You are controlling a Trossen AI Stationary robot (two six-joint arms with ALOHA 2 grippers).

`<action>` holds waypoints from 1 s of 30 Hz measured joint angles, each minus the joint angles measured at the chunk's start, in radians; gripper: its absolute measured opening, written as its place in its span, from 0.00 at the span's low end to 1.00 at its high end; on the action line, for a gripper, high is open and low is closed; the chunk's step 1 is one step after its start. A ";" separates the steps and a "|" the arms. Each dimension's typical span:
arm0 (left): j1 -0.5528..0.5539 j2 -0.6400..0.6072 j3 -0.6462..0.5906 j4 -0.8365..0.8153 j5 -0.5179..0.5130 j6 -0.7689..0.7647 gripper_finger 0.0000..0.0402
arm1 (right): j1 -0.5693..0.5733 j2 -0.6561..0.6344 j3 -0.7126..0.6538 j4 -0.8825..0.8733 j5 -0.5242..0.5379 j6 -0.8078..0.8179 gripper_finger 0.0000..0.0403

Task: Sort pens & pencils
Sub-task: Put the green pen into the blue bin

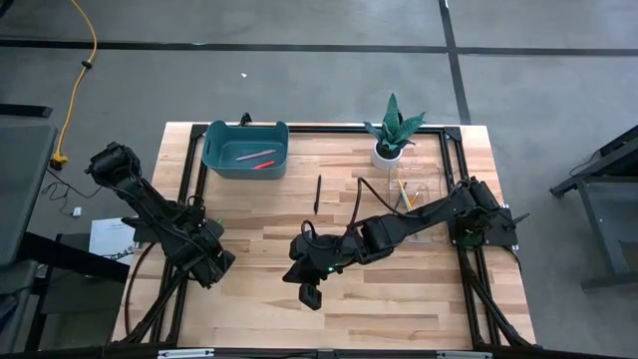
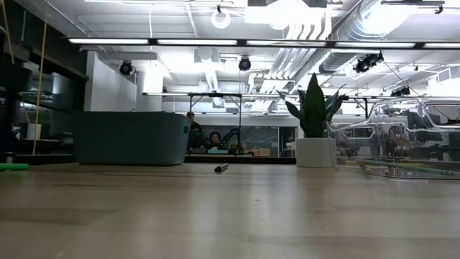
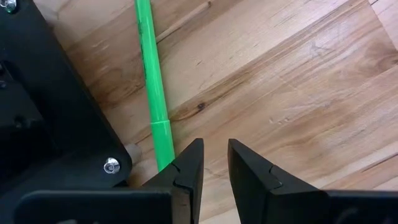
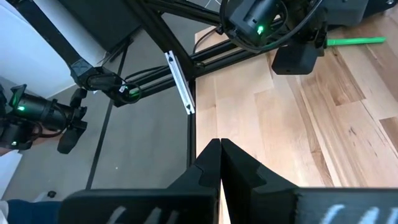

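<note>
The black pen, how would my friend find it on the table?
Start at the teal bin along the table's far edge, then look toward the white-potted plant. Between them, nearer the middle, lies the black pen, alone on bare wood: dark, thin, nothing touching it.

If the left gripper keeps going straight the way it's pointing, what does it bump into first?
Probably just the bare wooden table. The left gripper points down at it, slightly open, and the green pen lies just beside its line.

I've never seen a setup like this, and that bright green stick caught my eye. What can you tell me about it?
The green pen is a slim, glossy, plastic-looking stick with a seam where two sections join. It lies flat on the wooden table, beside a dark frame piece. The left gripper hovers over its near end, jaws slightly apart, not gripping it.
</note>
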 joint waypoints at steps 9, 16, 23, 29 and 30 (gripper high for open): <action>-0.001 0.000 0.012 -0.010 0.023 0.004 0.16 | -0.007 0.000 0.000 0.000 -0.003 -0.002 0.00; -0.001 0.000 0.043 -0.016 0.029 0.019 0.16 | -0.010 0.000 0.000 0.000 -0.013 -0.019 0.00; -0.001 0.000 0.078 -0.089 -0.001 0.032 0.16 | -0.010 0.000 0.000 0.000 -0.016 -0.027 0.00; -0.001 0.001 0.086 -0.100 0.000 0.061 0.16 | -0.010 0.000 0.000 0.000 -0.027 -0.034 0.00; -0.001 0.007 0.086 -0.101 0.002 0.066 0.16 | -0.010 0.000 0.000 0.000 -0.028 -0.034 0.00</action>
